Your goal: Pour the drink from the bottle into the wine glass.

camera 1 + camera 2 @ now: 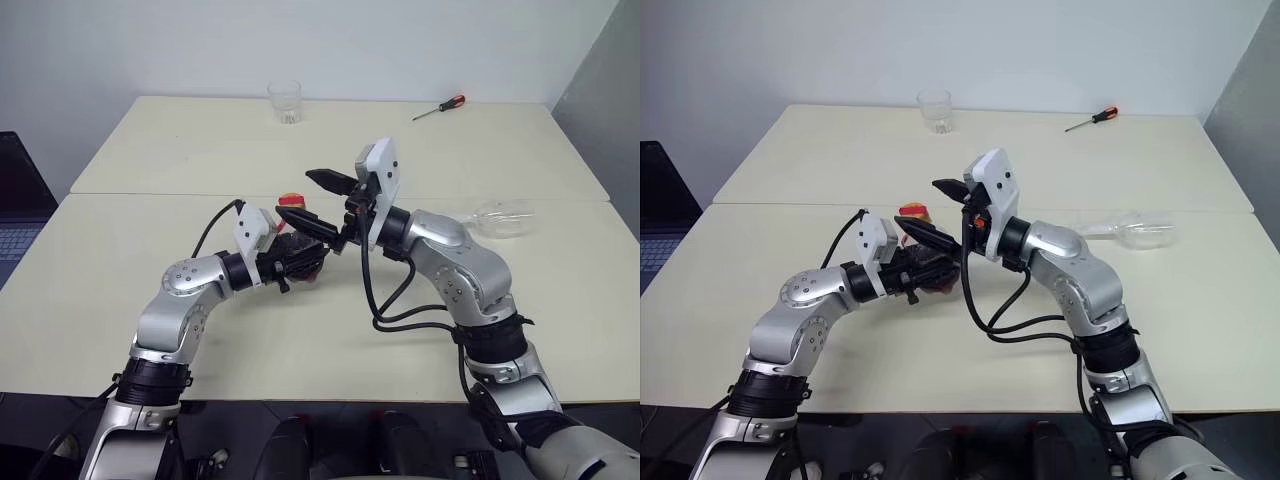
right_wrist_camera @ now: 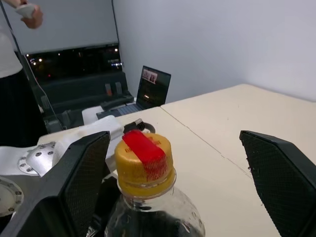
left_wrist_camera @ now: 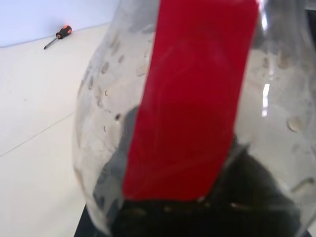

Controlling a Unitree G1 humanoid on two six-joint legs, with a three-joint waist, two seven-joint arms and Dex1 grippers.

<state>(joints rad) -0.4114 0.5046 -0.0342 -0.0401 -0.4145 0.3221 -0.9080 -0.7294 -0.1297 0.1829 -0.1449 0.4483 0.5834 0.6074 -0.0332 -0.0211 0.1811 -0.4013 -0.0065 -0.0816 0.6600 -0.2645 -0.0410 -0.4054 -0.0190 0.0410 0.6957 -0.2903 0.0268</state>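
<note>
Left gripper (image 1: pixel 300 255), black fingers clamped around the round belly of the bottle (image 2: pixel 148 207), holding it upright just above the worktop (image 1: pixel 150 240) near its middle. Bottle is clear plastic, squat, beaded with droplets inside; a red strip (image 3: pixel 192 94) runs down its wall. The drink (image 3: pixel 247 197), dark brown, sits low in the belly. Yellow ribbed screw cap (image 2: pixel 144 165) on, with a red tape patch across its top.

Right gripper (image 1: pixel 318 203) has its jaws spread wide, one textured black finger on each side of the cap, not touching it.

Wine glass (image 1: pixel 500 218), clear, lies on its side on the worktop to the robot's right, well apart from the bottle.

Far edge: short clear tumbler (image 1: pixel 285 101), upright; red-handled screwdriver (image 1: pixel 440 108), flat. Worktop surface is smooth, matte, cream.
</note>
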